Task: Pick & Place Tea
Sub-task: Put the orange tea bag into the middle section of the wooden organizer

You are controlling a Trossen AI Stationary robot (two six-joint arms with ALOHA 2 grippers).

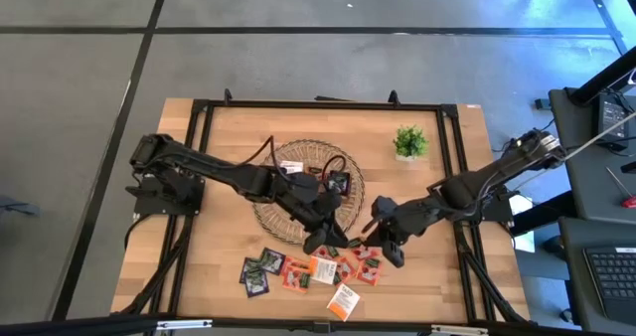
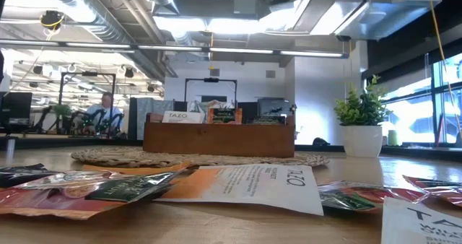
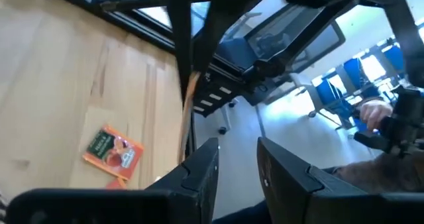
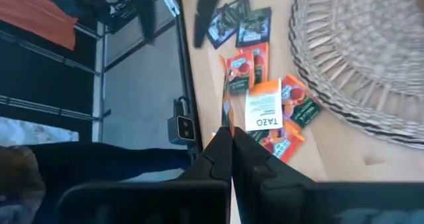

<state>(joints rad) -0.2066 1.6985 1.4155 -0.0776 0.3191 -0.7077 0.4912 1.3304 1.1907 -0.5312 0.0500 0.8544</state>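
Several tea sachets lie flat on the table near its front edge, orange, dark and two white with orange; the low view shows them close up. My right gripper hangs above their right end, shut on a thin orange sachet seen edge-on. My left gripper hovers open over the pile's far side, at the basket's near rim, with nothing between its fingers. The brown tray stands on the basket. My right gripper pinches the orange sachet by one edge between its two shut fingers, which slant down toward the table. The sachet sticks out past the fingertips, thin side toward the camera. In the left wrist view it hangs clear of the table.
A small potted plant stands at the table's far right. A black frame rail runs round the table top. One white and orange sachet lies apart on bare wood. A person sits in the room behind.
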